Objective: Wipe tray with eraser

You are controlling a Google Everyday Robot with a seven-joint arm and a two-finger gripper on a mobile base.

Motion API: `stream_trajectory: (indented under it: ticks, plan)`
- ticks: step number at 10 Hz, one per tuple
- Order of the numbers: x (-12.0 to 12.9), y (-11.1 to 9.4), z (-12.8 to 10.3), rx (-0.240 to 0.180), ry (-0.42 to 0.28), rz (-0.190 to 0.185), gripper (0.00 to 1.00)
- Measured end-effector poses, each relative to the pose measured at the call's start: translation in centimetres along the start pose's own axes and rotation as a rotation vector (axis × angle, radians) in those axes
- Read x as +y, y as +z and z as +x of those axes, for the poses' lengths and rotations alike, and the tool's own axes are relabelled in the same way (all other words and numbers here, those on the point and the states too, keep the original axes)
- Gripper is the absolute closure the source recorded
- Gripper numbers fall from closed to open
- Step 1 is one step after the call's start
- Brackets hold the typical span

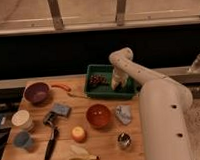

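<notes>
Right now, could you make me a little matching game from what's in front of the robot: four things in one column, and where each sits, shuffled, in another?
Things:
1. gripper
2. purple bowl
3. banana peel
4. red bowl

Places:
A. at the front edge of the table
B. down inside the green tray, beside the dark cluster
C. mid-table, just in front of the tray
D. at the back of the table, on the picture's left

Pairs: 1-B, 2-D, 3-A, 4-C
</notes>
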Motion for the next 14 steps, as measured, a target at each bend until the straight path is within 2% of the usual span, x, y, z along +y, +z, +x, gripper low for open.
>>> stream_trajectory:
  ticks: [5, 7, 8, 9, 12, 14]
  plan:
    - [-1.1, 0.1, -1.4, 0.012, 0.039, 0.037, 1.0]
    - [-0.1, 0.0, -2.1, 0.013, 0.019, 0.039, 1.0]
    - [1.3, 0.2, -2.6, 0.016, -0.013, 0.048, 1.0]
    - [2.3, 0.4, -2.3, 0.023, -0.043, 0.054, 1.0]
    - [4.2, -0.3, 0.9, 0.021, -0.097, 0.075, 1.0]
    - [3.4, -1.7, 2.6, 0.007, -0.088, 0.093, 1.0]
